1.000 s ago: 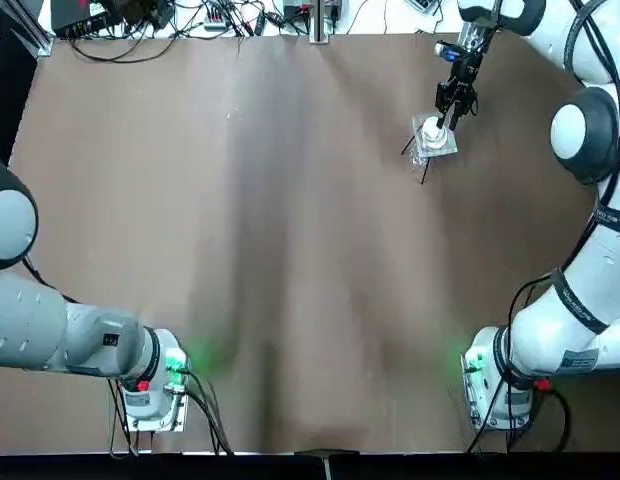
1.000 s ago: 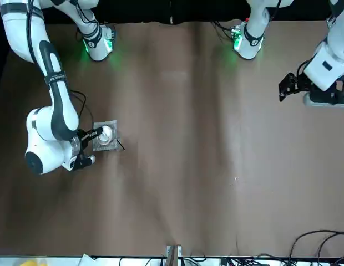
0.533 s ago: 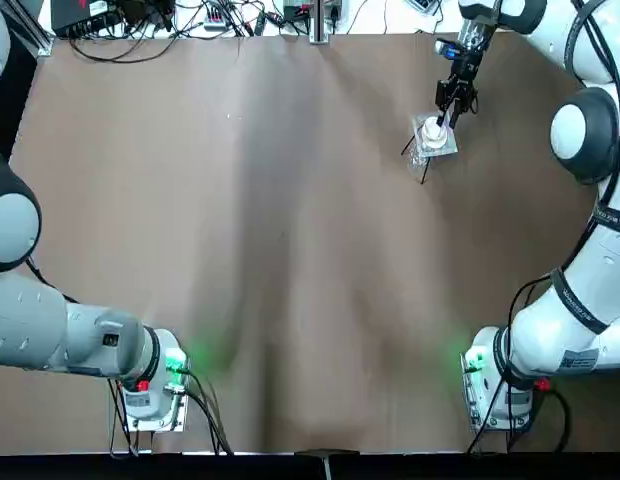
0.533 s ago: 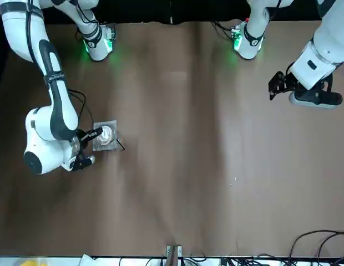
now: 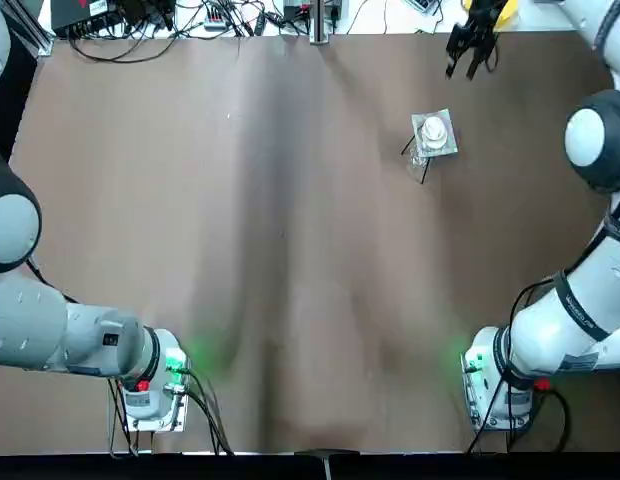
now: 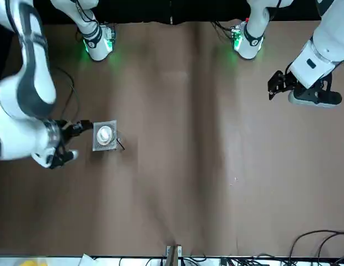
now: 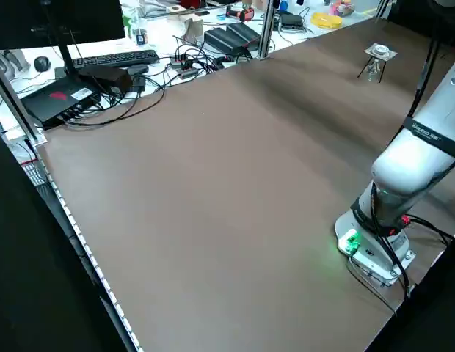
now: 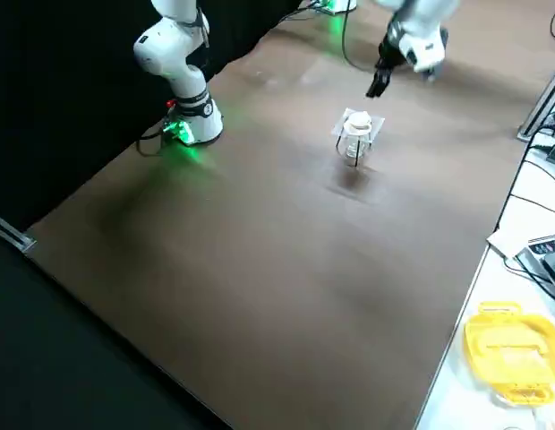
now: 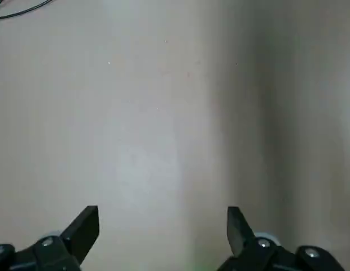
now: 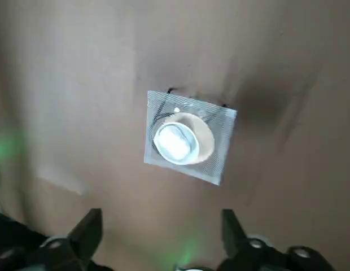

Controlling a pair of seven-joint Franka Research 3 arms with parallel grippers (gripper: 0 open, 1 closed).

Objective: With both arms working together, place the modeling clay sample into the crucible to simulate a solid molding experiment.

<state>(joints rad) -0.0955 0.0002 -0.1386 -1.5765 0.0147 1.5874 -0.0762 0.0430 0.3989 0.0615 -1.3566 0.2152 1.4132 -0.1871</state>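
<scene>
Fingers apart, the black right gripper hangs beside the small white ceramic crucible on its grey square mesh plate, probably to spare it knocks, the off-white clay lump indistinguishable, while the black left gripper, also spread, idles well apart.

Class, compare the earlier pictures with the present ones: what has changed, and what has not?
The right arm's black two-finger gripper has drawn back from the small white round cup, towards the far right of the table; its fingers now stand open. Unchanged: the cup on its grey mesh plate, and the left arm's black gripper, open at the robot's left.
</scene>
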